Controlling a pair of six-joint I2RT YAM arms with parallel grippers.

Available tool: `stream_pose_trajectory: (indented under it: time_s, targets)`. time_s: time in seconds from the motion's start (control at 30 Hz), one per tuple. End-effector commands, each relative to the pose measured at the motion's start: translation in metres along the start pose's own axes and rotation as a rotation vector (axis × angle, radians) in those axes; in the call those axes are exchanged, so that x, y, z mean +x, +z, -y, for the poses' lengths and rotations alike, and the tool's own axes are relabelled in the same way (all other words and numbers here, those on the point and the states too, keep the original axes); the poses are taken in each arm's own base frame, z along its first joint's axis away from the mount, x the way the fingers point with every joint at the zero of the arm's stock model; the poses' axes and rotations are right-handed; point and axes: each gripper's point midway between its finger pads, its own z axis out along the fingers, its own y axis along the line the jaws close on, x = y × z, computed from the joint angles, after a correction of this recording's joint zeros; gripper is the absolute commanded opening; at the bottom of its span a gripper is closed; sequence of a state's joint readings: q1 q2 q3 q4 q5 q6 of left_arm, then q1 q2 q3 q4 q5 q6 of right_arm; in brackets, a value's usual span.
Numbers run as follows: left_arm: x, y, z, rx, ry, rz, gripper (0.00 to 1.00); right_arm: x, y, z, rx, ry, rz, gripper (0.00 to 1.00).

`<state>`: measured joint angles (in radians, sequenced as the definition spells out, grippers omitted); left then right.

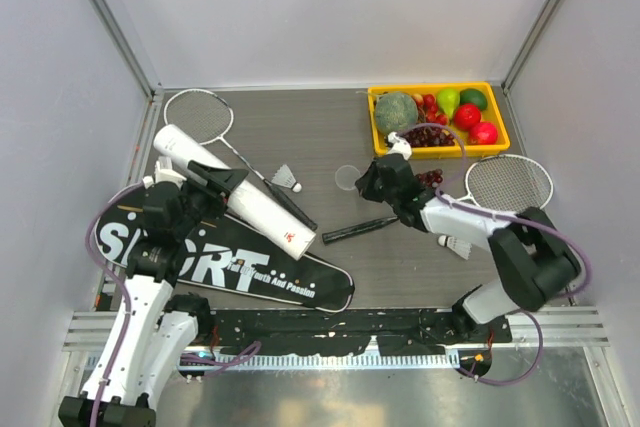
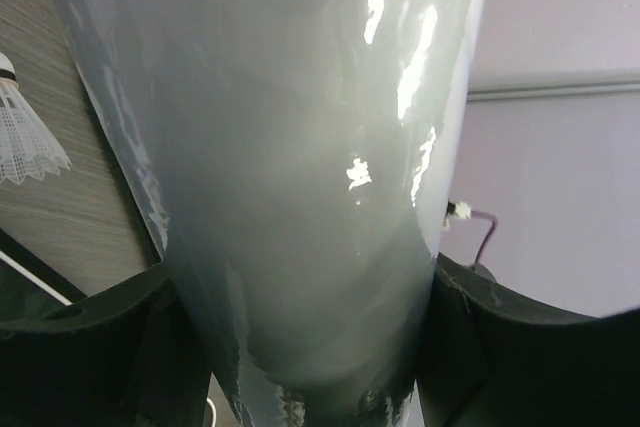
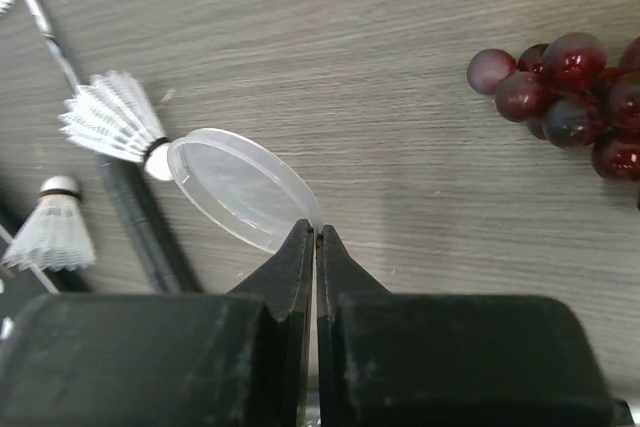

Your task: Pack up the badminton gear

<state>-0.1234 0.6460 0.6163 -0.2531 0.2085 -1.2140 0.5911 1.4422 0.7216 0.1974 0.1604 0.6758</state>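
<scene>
right gripper [image 3: 316,235] tips together at lid [image 3: 235,187] rim, hold unconfirmed. left gripper [image 1: 210,182] clamped round tube [image 2: 300,147], at bag [image 1: 250,272] edge. shuttlecock [image 3: 110,115] loose by lid: load it first, cap after, tube steady.

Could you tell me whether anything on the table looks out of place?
Yes: a dark red grape bunch lies loose on the table, outside the yellow tray that holds the other fruit.
</scene>
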Motion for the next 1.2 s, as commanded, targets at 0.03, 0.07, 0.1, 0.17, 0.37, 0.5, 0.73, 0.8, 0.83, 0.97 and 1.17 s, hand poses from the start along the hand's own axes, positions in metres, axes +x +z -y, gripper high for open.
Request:
stream_pose_trajectory:
  time_s: [0.03, 0.07, 0.1, 0.17, 0.37, 0.5, 0.73, 0.8, 0.83, 0.97, 1.17]
  targets:
    - [0.01, -0.005, 0.0, 0.021, -0.041, -0.048, 0.45, 0.0, 0.033, -0.008, -0.01, 0.012, -0.069, 0.06]
    - [0.012, -0.004, -0.002, 0.021, -0.077, -0.065, 0.45, 0.004, 0.039, -0.003, 0.0, 0.014, -0.085, 0.09]
    - [0.014, -0.003, -0.001, 0.035, -0.113, -0.084, 0.45, 0.004, 0.042, -0.006, -0.011, 0.01, -0.094, 0.13]
    - [0.018, -0.003, 0.005, 0.061, -0.165, -0.118, 0.44, 0.002, 0.047, -0.006, -0.017, -0.008, -0.11, 0.27]
    - [0.008, -0.004, 0.011, 0.052, -0.195, -0.107, 0.45, -0.012, 0.024, 0.002, 0.033, -0.069, -0.088, 0.52]
    - [0.0, -0.007, 0.016, 0.06, -0.164, -0.065, 0.44, -0.026, -0.012, 0.031, 0.227, -0.038, -0.067, 0.53]
    - [0.002, -0.015, 0.019, 0.076, -0.084, -0.084, 0.44, -0.013, -0.067, 0.077, 0.385, -0.066, -0.092, 0.57]
    - [0.005, -0.018, 0.02, 0.087, -0.048, -0.099, 0.44, -0.007, -0.084, 0.098, 0.436, -0.032, -0.098, 0.59]
    - [0.006, -0.02, 0.021, 0.094, -0.033, -0.102, 0.44, -0.013, -0.093, 0.106, 0.453, 0.006, -0.078, 0.6]
    - [0.009, -0.023, 0.018, 0.102, 0.025, -0.106, 0.44, -0.014, -0.123, 0.13, 0.46, 0.056, -0.057, 0.61]
    - [0.015, -0.02, -0.001, 0.063, 0.088, -0.127, 0.45, -0.026, -0.16, 0.178, 0.588, 0.153, 0.04, 0.68]
